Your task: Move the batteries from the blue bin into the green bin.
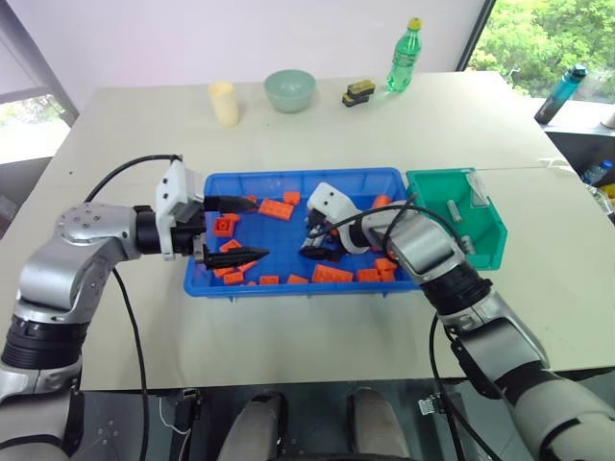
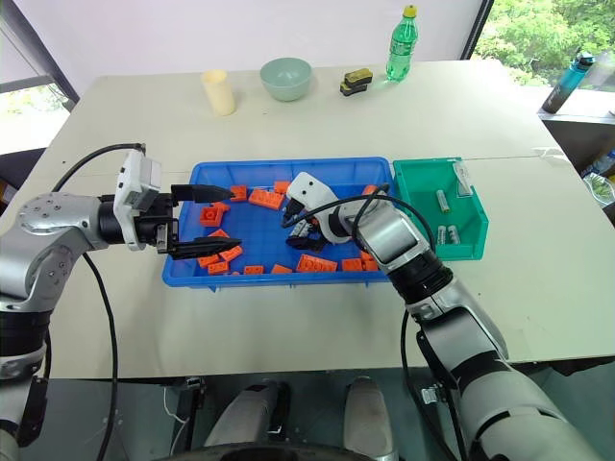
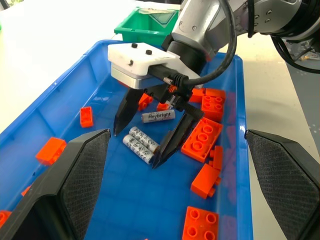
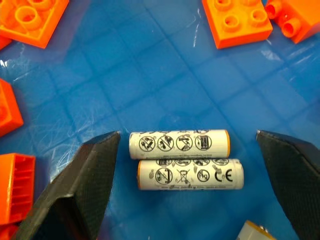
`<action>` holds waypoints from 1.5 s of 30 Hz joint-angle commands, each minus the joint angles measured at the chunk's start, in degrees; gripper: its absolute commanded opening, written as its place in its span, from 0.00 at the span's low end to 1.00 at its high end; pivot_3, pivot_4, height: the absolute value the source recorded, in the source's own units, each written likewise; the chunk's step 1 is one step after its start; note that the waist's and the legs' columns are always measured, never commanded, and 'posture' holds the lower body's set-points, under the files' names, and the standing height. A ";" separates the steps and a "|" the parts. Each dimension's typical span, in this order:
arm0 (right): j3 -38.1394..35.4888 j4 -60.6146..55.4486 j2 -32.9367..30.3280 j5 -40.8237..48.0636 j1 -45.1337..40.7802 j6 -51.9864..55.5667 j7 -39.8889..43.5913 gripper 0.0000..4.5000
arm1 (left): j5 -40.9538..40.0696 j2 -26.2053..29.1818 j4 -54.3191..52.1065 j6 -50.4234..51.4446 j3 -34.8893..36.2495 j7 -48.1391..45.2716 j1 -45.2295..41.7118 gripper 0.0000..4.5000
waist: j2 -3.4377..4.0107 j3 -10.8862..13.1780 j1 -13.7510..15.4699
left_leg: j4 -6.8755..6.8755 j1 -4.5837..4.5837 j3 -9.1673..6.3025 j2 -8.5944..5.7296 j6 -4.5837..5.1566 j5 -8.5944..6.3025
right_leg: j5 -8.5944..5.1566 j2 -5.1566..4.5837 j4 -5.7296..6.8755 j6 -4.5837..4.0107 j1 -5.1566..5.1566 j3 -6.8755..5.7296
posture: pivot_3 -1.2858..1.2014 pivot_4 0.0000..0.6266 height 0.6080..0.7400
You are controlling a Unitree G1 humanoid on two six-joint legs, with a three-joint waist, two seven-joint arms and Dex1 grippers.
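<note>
The blue bin (image 1: 298,177) lies mid-table with orange bricks and batteries on its floor. Two batteries (image 4: 180,145) lie side by side, and a third battery (image 3: 157,116) rests just beyond them. My right gripper (image 3: 137,147) is open and tilted down into the bin, one finger on each side of the pair; one fingertip (image 4: 102,150) almost touches their ends. My left gripper (image 1: 240,230) hangs open over the bin's left end, holding nothing. The green bin (image 1: 490,252) stands against the blue bin's right end with a few batteries (image 2: 443,200) inside.
Orange bricks (image 3: 202,137) lie scattered around the batteries, some close by the right gripper's fingers. At the table's far side stand a cream cup (image 1: 224,103), a pale green bowl (image 1: 289,89), a small black-and-yellow object (image 1: 358,92) and a green bottle (image 1: 405,56).
</note>
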 commanded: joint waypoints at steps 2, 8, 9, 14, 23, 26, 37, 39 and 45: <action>-0.51 -1.86 1.18 0.21 -1.15 0.04 0.09 0.51 | 0.05 0.10 -0.70 -1.07 0.99 0.04 -0.60 1.00 | 0.00 0.00 0.00 | 0.00 0.00 0.00 0.00 0.00 0.00 | 0.00 0.00 0.00 0.00 0.00 0.00 | 0.52 0.24 0.90; -2.93 -5.04 1.01 2.00 -3.41 2.52 0.65 0.51 | 0.27 0.29 -0.27 -1.37 0.93 -0.26 -0.49 1.00 | 0.00 0.00 0.02 | 0.01 0.00 0.00 0.00 0.00 0.00 | 0.00 0.00 0.00 0.00 0.00 0.00 | 0.52 0.24 0.90; -3.17 -5.23 0.93 2.15 -3.56 2.67 0.65 0.51 | 0.27 0.28 -0.20 -1.35 0.87 -0.29 -0.59 1.00 | 0.00 0.00 0.01 | 0.00 0.00 0.00 0.00 0.00 0.00 | 0.00 0.00 0.00 0.00 0.00 0.00 | 0.52 0.24 0.90; -2.74 -4.77 0.55 1.60 -2.59 1.13 0.64 0.51 | 0.44 0.09 0.33 -1.22 0.38 -0.52 -1.73 1.00 | 0.00 0.00 0.05 | 0.01 0.00 -0.02 0.00 0.00 0.00 | 0.00 0.00 0.01 0.00 0.01 0.00 | 0.52 0.24 0.90; 2.12 -4.97 -3.10 -1.49 -1.15 -2.18 3.04 0.99 | 0.53 0.23 0.83 -1.19 0.26 -1.24 -2.28 1.00 | 0.00 0.00 0.00 | 0.01 0.00 -0.01 -0.02 0.00 0.00 | 0.00 -0.01 0.00 0.00 0.00 0.00 | 0.52 0.24 0.90; 1.05 -6.50 -4.48 -0.10 -2.08 -0.13 5.47 0.99 | 0.54 0.34 0.85 -1.14 0.10 -1.56 -2.26 1.00 | 0.00 0.00 0.02 | 0.00 0.00 -0.01 -0.01 0.00 0.00 | 0.00 0.00 0.00 0.00 0.00 0.00 | 0.52 0.24 0.90; -1.05 -4.34 -3.47 1.85 -1.58 2.73 5.24 0.99 | 0.80 0.21 1.11 -1.35 0.23 -1.75 -2.19 1.00 | 0.00 0.00 0.04 | 0.00 0.00 -0.01 -0.01 0.00 0.00 | 0.00 0.00 0.00 0.00 0.01 0.00 | 0.52 0.24 0.90; -1.22 -3.19 -2.84 1.62 -1.25 2.12 4.53 0.99 | 0.81 0.25 1.03 -1.32 0.33 -1.72 -2.14 1.00 | 0.00 0.00 0.03 | 0.01 0.00 -0.01 -0.01 0.00 0.00 | 0.00 0.00 0.00 0.00 0.01 0.00 | 0.52 0.24 0.90; -1.31 -0.18 -1.64 1.16 -0.87 -0.07 3.28 0.94 | 0.71 0.50 0.94 -1.05 0.61 -1.70 -2.14 1.00 | 0.00 0.00 0.03 | 0.01 0.00 -0.01 -0.01 0.00 0.00 | 0.00 0.00 0.00 0.00 0.01 0.00 | 0.52 0.24 0.90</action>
